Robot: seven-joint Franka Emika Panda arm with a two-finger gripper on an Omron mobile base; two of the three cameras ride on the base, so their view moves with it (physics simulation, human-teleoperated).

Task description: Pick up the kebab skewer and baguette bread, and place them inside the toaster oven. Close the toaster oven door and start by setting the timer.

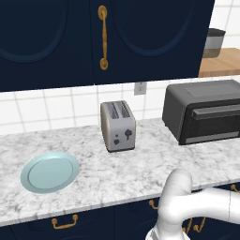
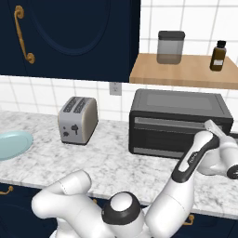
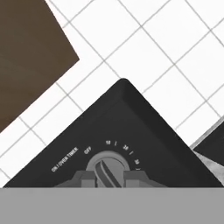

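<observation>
On your left, a pale blue round plate (image 1: 50,171) lies on the grey marble counter (image 1: 93,180); a silver two-slot toaster (image 1: 117,126) stands mid-counter. At right sits the dark grey boxy toaster oven (image 2: 179,123), its glass door (image 2: 165,131) shut. Your gripper (image 3: 105,180) is clamped on the oven's grey timer dial (image 3: 107,169).

The white arm (image 2: 186,176) bends up from the near side and reaches far to the right. The gripper (image 3: 105,177) has its fingertips (image 3: 85,178) apart, with the dial between them.
</observation>
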